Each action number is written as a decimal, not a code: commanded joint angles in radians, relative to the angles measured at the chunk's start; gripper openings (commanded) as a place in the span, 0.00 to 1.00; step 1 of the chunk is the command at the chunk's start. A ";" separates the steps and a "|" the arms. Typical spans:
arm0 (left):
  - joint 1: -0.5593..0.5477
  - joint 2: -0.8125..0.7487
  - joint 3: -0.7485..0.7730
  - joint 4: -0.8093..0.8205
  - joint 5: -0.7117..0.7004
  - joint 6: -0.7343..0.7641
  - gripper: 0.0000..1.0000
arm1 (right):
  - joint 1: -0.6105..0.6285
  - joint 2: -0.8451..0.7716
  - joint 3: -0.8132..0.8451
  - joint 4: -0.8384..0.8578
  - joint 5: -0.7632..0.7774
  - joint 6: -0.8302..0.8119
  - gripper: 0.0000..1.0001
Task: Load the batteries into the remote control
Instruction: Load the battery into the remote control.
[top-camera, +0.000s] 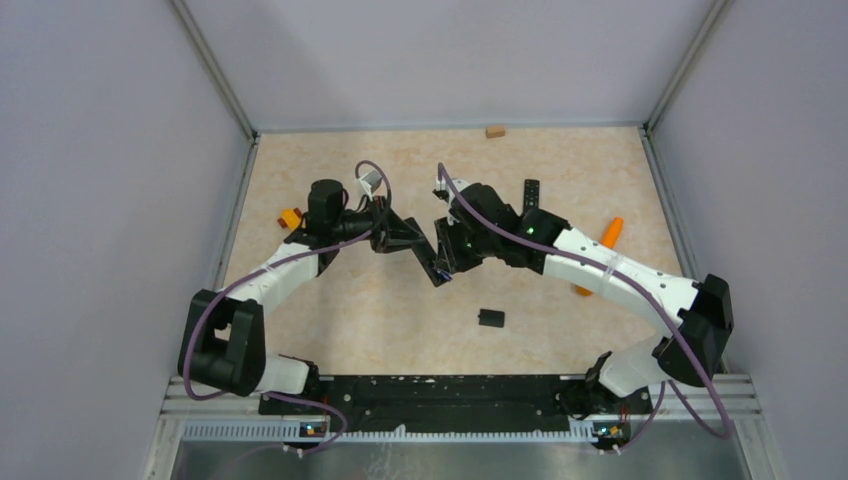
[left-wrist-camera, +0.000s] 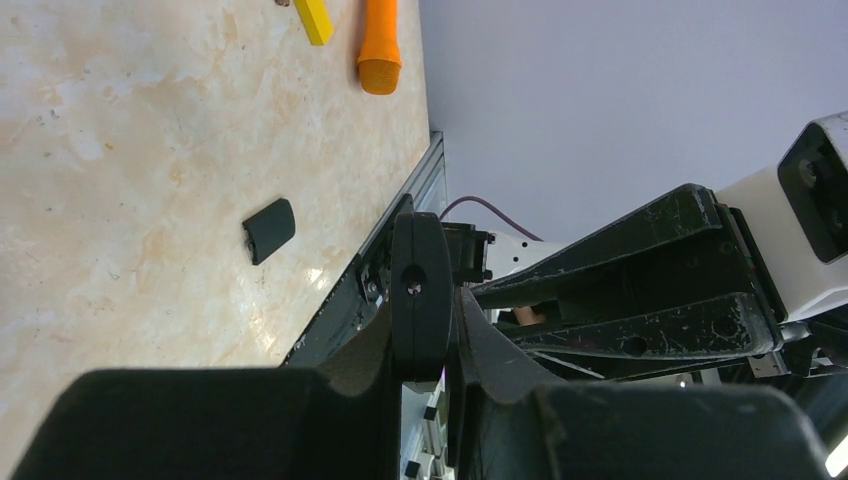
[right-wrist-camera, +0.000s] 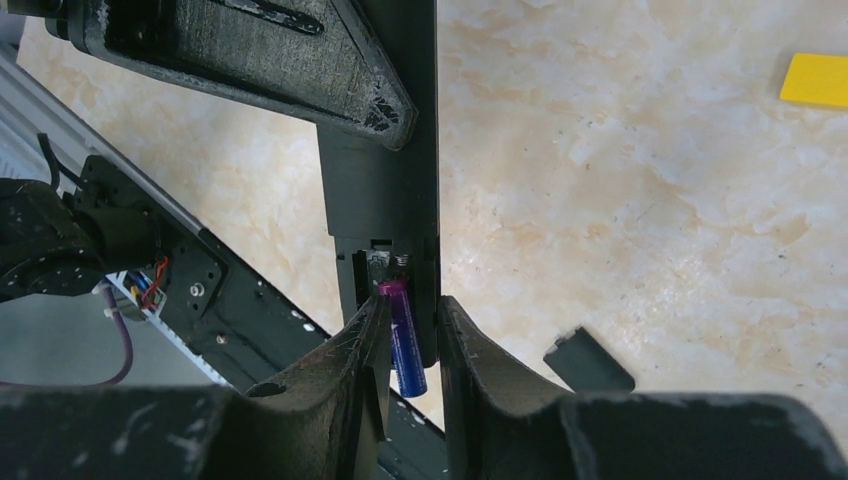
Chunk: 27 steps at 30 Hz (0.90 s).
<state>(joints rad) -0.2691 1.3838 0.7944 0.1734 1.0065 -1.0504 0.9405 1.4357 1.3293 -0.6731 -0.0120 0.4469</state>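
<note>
My left gripper (top-camera: 402, 234) (left-wrist-camera: 425, 325) is shut on a black remote (top-camera: 437, 270) (left-wrist-camera: 420, 280) and holds it above the table, its open battery bay (right-wrist-camera: 388, 262) facing my right gripper. My right gripper (top-camera: 452, 252) (right-wrist-camera: 410, 305) is part open around a slim purple and blue battery (right-wrist-camera: 403, 338). The battery's top end sits in the bay by the spring, and its lower end sticks out past the remote's end. No other battery shows.
The black battery cover (top-camera: 491, 318) (left-wrist-camera: 269, 230) (right-wrist-camera: 588, 362) lies on the table near the front. A second black remote (top-camera: 532, 193) lies behind my right arm. An orange cone stick (top-camera: 604, 244) (left-wrist-camera: 379, 50), yellow blocks (left-wrist-camera: 313, 18) (right-wrist-camera: 818, 80) and a wooden block (top-camera: 495, 131) lie around.
</note>
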 joint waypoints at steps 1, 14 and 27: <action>0.008 -0.022 0.000 0.046 0.026 -0.011 0.00 | 0.014 -0.032 -0.011 0.043 -0.007 -0.007 0.25; 0.014 -0.036 0.002 0.047 0.031 -0.024 0.00 | 0.015 -0.033 -0.040 0.055 0.098 0.017 0.21; 0.016 -0.035 0.000 0.077 0.051 -0.068 0.00 | 0.015 -0.067 -0.146 0.234 0.162 0.120 0.19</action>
<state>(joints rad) -0.2516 1.3834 0.7902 0.1818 0.9829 -1.0763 0.9531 1.4055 1.2186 -0.5316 0.0673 0.5247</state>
